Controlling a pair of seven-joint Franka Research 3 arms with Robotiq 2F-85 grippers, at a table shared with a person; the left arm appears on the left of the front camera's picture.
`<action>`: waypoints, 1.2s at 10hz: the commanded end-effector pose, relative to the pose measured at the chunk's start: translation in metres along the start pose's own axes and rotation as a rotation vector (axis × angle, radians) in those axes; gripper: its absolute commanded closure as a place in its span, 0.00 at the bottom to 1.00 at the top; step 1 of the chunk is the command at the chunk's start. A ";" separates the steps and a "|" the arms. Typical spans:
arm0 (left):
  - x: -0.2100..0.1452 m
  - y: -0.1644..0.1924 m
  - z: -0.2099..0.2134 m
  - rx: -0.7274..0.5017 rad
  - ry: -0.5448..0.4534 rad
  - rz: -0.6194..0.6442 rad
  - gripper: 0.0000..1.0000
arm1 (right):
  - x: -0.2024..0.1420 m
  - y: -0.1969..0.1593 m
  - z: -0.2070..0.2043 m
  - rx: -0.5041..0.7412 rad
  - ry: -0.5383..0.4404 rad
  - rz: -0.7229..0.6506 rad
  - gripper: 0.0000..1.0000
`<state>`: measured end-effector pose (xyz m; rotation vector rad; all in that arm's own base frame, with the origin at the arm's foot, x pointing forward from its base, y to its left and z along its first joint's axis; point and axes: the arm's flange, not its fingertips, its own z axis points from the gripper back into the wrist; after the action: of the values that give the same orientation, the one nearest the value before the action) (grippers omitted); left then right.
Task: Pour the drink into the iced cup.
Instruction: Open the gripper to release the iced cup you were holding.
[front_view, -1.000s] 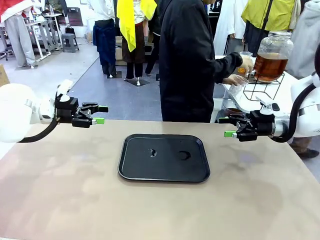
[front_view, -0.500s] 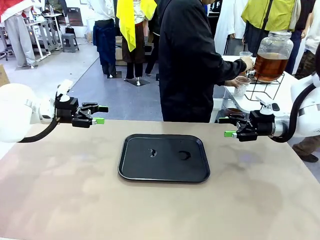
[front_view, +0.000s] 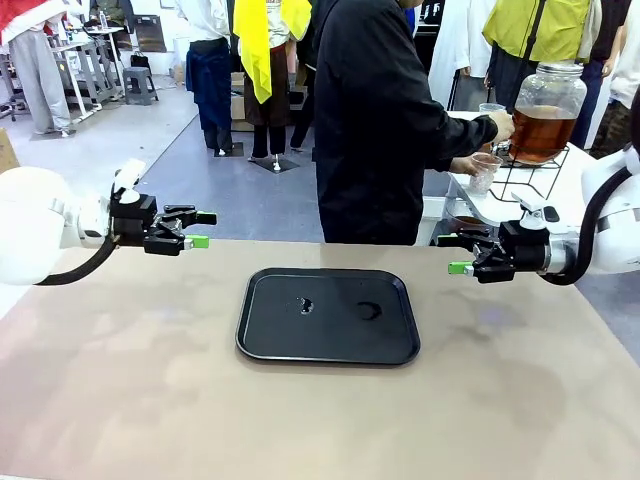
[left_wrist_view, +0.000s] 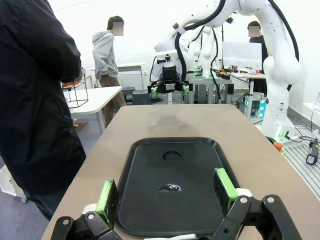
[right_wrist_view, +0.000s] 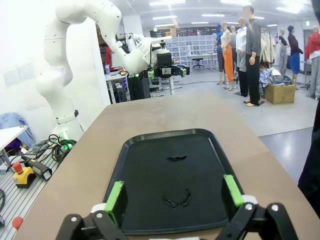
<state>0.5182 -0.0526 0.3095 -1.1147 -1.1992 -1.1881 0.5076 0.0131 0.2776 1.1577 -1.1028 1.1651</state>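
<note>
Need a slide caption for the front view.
Person fills cup from tea dispenser while both end effectors hover open beside black tray.

A black tray (front_view: 328, 316) lies in the middle of the bench (front_view: 120, 380), with the left gripper (front_view: 203, 229) and the right gripper (front_view: 452, 253) hovering at either side, fingers spread and empty. Beyond the far edge a person in black holds a clear cup (front_view: 484, 172) under the tap of the glass jar (front_view: 545, 112) of amber drink (front_view: 541, 133) on a wire stand (front_view: 520, 175). The other hand (front_view: 502, 126) seems to rest at the tap.
</note>
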 end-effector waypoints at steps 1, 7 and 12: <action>0.003 0.000 -0.002 0.010 -0.006 -0.003 0.00 | 0.004 -0.003 -0.002 0.003 0.008 -0.007 0.00; 0.003 0.000 -0.002 0.010 -0.006 -0.003 0.00 | 0.004 -0.003 -0.002 0.003 0.008 -0.007 0.00; 0.003 0.000 -0.002 0.010 -0.006 -0.003 0.00 | 0.004 -0.003 -0.002 0.003 0.008 -0.007 0.00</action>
<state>0.5182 -0.0526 0.3095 -1.1147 -1.1992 -1.1881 0.5076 0.0131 0.2776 1.1577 -1.1028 1.1651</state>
